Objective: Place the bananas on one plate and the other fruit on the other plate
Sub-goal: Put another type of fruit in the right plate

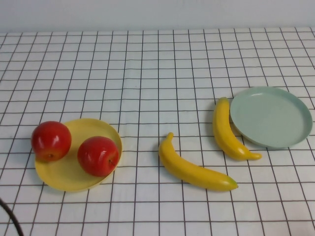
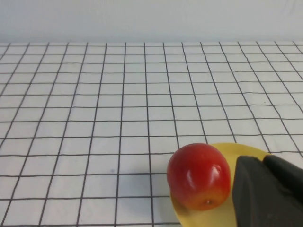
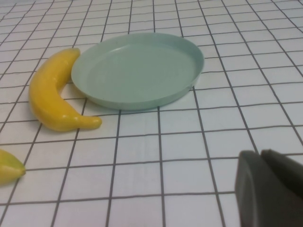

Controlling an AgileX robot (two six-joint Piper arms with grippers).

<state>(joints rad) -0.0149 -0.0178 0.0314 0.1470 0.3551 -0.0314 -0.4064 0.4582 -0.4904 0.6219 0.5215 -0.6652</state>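
Two red apples sit on the yellow plate at the front left, the left one on its rim. Two yellow bananas lie on the cloth: one at front centre, the other touching the left rim of the empty pale green plate at the right. Neither gripper shows in the high view. The left gripper is shut and empty, well above the table in front of the yellow plate. The right gripper is shut and empty, in front of the green plate and a banana.
A white cloth with a black grid covers the table up to a pale back wall. A dark cable curves at the front left corner. The tip of the second banana shows in the right wrist view.
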